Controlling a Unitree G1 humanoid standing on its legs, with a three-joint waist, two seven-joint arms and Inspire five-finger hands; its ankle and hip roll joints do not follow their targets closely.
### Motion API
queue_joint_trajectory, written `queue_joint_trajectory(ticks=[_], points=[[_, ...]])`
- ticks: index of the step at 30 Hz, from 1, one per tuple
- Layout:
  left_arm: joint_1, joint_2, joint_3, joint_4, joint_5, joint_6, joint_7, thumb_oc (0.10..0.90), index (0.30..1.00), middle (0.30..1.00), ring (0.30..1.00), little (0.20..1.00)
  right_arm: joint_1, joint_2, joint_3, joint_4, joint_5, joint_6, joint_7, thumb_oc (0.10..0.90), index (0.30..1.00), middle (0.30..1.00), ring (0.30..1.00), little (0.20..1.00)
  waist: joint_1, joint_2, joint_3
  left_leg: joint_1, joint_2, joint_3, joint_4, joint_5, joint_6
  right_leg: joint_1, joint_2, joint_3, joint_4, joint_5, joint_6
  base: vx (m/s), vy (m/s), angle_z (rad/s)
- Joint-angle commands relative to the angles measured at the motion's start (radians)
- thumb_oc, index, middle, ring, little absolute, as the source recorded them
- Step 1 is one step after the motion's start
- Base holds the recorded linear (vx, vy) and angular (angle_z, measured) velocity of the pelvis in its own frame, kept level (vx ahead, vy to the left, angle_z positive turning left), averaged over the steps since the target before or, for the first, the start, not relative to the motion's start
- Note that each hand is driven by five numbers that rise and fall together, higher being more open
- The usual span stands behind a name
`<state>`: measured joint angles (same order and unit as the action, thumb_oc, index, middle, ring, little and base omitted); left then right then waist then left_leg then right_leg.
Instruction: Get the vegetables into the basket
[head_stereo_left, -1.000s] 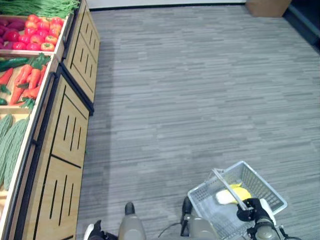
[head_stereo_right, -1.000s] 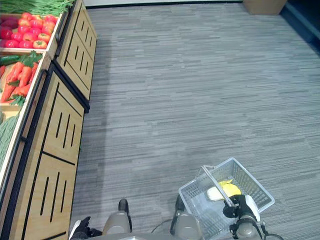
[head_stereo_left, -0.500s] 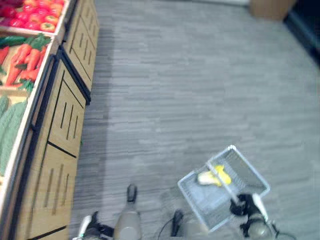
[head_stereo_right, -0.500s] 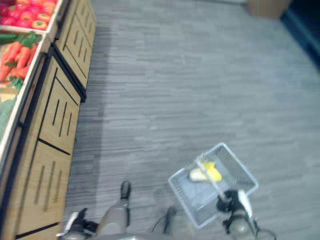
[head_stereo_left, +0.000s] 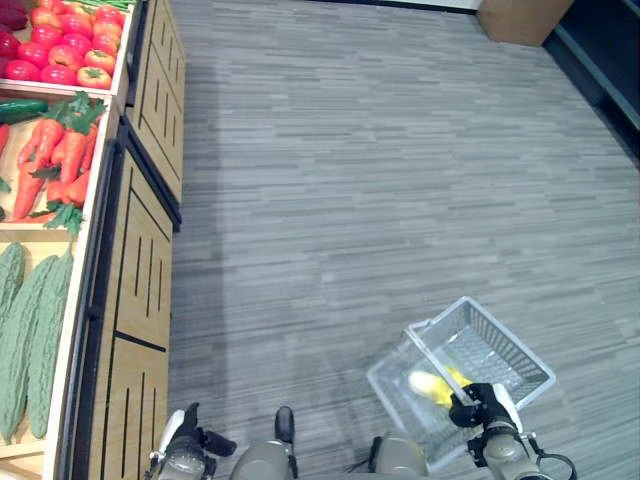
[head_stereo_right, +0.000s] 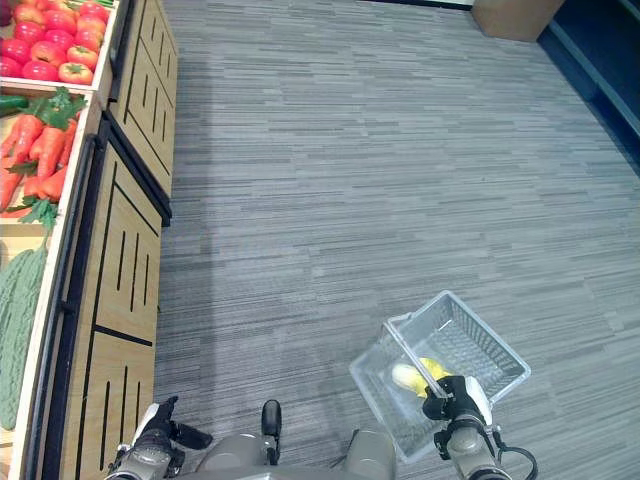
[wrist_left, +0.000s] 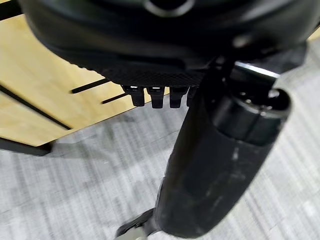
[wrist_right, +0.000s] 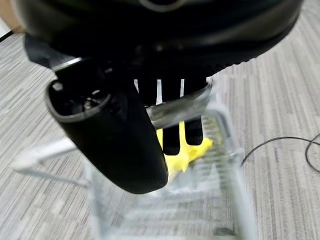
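— Two hands on my screens; start me with the big stuff.

— I see a grey carpet floor (head_stereo_left: 380, 150) across most of the head views, and along my robot's left side a wooden produce stand (head_stereo_left: 140, 260) with slotted panels. Its bins hold tomatoes (head_stereo_left: 70, 62), carrots (head_stereo_left: 55, 160) and bumpy green gourds (head_stereo_left: 30, 330).

— And the basket?

— I have the clear wire basket (head_stereo_left: 500, 350) hanging low on the right, tilted, above the floor. A yellow vegetable (head_stereo_left: 432, 385) lies inside it, with something pale beside it that I cannot identify.

— Hands?

— My right hand (head_stereo_right: 452, 398) has its fingers curled round the basket's handle (wrist_right: 180, 106); the wrist view shows the bar crossing under them. My left hand (head_stereo_left: 190, 440) hangs low near the stand, fingers spread, nothing in it.
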<state>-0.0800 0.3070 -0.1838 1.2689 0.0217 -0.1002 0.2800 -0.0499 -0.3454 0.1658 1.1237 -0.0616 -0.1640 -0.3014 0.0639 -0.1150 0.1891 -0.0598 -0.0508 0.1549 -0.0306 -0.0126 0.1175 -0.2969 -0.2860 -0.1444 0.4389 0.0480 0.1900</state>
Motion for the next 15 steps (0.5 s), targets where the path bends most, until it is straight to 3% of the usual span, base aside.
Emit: queue_joint_trajectory(ticks=[1,5,9,11,15], points=[[0.004,-0.024,0.045,0.023,0.015,0.000,0.011,0.900,1.000,1.000,1.000,1.000,-0.037,-0.095,-0.011,-0.074,0.032,-0.047,-0.037,0.400,0.300,0.300,0.300,0.300,-0.023,0.011,0.041,-0.067,0.069,-0.059,0.044,0.011,-0.104,0.073,0.054,-0.016,-0.247,0.119,0.005,0.18,-0.060,-0.03],[-0.008,-0.035,0.049,0.034,0.016,0.003,0.012,0.900,1.000,1.000,1.000,1.000,-0.045,-0.098,-0.011,-0.087,0.029,-0.042,-0.044,0.400,0.300,0.300,0.300,0.300,-0.047,0.012,0.057,-0.021,0.073,-0.086,0.062,-0.026,-0.123,0.029,0.033,0.022,-0.372,0.167,0.028,0.22,-0.103,0.24],[-0.007,-0.043,0.055,0.043,0.010,0.002,0.009,0.900,1.000,1.000,1.000,1.000,-0.033,-0.099,-0.020,-0.097,0.023,-0.041,-0.043,0.400,0.300,0.300,0.300,0.300,-0.063,0.009,0.060,0.022,0.065,-0.125,0.091,-0.075,-0.139,-0.002,0.018,0.046,-0.417,0.205,0.045,0.30,-0.191,0.53],[0.010,-0.060,0.061,0.053,0.005,0.009,0.013,0.900,1.000,1.000,1.000,1.000,-0.025,-0.107,-0.016,-0.083,0.016,-0.040,-0.035,0.400,0.300,0.300,0.300,0.300,-0.057,0.019,0.037,0.063,0.087,-0.167,0.079,-0.085,-0.168,0.025,0.044,0.005,-0.389,0.158,0.025,0.43,-0.399,0.78],[0.023,-0.067,0.066,0.060,-0.006,0.010,0.012,0.900,1.000,1.000,1.000,1.000,-0.012,-0.122,-0.022,-0.098,0.023,-0.050,-0.035,0.400,0.300,0.300,0.300,0.300,-0.064,0.037,0.025,0.074,0.128,-0.194,0.083,-0.069,-0.192,0.034,0.080,-0.018,-0.356,0.102,-0.007,0.21,-0.244,0.27]])
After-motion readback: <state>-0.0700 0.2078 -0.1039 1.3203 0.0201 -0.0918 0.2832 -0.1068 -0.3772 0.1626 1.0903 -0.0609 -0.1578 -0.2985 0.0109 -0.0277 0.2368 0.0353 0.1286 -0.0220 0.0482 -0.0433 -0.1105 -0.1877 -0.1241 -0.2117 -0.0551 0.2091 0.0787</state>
